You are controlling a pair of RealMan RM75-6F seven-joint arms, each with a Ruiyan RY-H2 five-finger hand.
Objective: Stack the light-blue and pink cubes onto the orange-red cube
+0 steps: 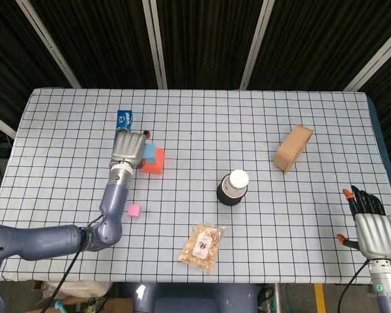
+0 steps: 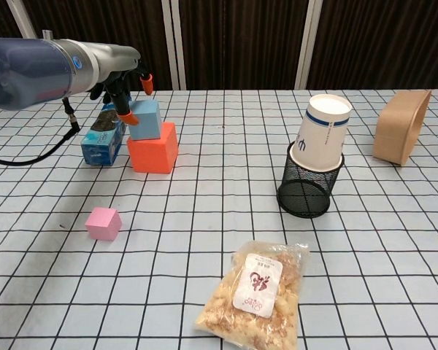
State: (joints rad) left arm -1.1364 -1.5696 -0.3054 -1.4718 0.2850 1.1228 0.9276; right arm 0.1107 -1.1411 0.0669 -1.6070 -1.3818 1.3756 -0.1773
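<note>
Light-blue cube (image 2: pixel 146 119) sits on the orange-red cube (image 2: pixel 154 149), toward its left edge, and the left hand (image 2: pixel 124 87) is right at it, one orange-tipped finger against its left face, another raised above; whether it grips, I cannot tell. Pink cube (image 2: pixel 104 223) lies alone on the checked tablecloth (image 2: pixel 204 211), nearer the camera. Right hand (image 1: pixel 371 229) hangs off the table's near-right corner, fingers extended, holding nothing.
</note>
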